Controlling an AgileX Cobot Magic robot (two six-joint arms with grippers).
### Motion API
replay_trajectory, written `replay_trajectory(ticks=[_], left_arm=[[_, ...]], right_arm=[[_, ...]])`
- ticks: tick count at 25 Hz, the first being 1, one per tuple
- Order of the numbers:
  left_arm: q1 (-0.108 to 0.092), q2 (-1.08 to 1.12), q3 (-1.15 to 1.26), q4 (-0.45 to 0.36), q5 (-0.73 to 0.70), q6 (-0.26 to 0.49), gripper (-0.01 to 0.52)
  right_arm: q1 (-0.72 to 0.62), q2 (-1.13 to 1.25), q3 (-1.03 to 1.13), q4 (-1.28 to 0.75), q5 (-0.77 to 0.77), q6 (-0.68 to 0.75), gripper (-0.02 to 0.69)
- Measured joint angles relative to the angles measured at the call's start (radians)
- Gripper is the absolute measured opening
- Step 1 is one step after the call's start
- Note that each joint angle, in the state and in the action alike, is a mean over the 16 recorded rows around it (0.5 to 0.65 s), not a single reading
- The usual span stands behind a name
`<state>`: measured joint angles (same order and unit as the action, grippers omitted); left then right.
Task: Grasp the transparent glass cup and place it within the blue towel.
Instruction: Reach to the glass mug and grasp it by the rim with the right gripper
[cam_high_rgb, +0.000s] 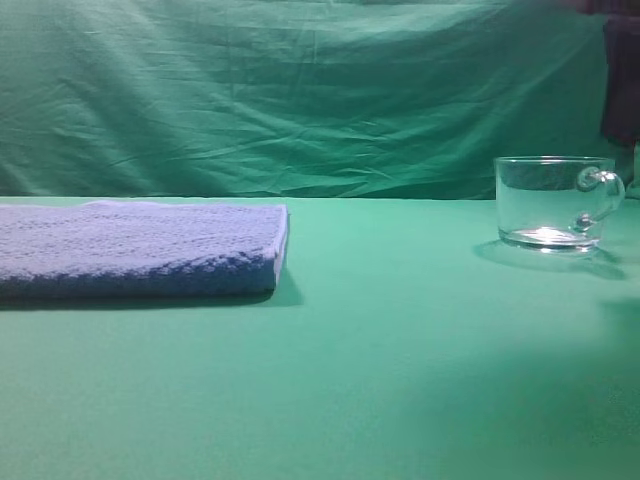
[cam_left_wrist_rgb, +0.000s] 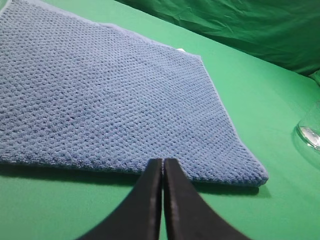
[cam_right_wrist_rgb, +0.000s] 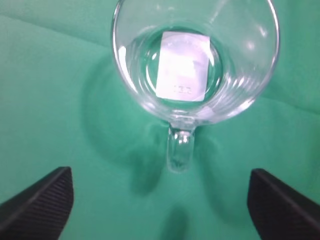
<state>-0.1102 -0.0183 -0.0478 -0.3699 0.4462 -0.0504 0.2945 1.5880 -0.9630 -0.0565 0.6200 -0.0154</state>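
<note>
Right end effector (cam_right_wrist_rgb: 160, 205) hangs spread wide above the cup (cam_right_wrist_rgb: 195, 65), handle pointing back between its fingers, nothing gripped. Left end effector (cam_left_wrist_rgb: 163, 167) is pinched closed at the towel's (cam_left_wrist_rgb: 110, 95) near edge. Cup stands upright on the green bench (cam_high_rgb: 400, 350), well apart from the towel.

One label only: a white rectangular sticker (cam_right_wrist_rgb: 182, 65) on the base of the transparent glass cup (cam_right_wrist_rgb: 195, 60), seen from above through the glass in the right wrist view. A short row of small dark marks sits near the sticker's lower edge, on the handle side; too blurred to read. No other text, brand, number or sign legible in any view.
</note>
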Motion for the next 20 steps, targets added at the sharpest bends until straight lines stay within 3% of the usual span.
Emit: replay_trajectory(ticks=[4,7,20], left_arm=[[0.000,0.000,0.000,0.000,0.000,0.000,0.000],[0.000,0.000,0.000,0.000,0.000,0.000,0.000],[0.000,0.000,0.000,0.000,0.000,0.000,0.000]], right_arm=[[0.000,0.047,-0.014,-0.014,-0.035,0.019,0.577],[0.000,0.082,-0.022,-0.021,-0.065,0.024,0.560],[0.000,0.162,-0.046,-0.036,-0.118,0.028,0.206]])
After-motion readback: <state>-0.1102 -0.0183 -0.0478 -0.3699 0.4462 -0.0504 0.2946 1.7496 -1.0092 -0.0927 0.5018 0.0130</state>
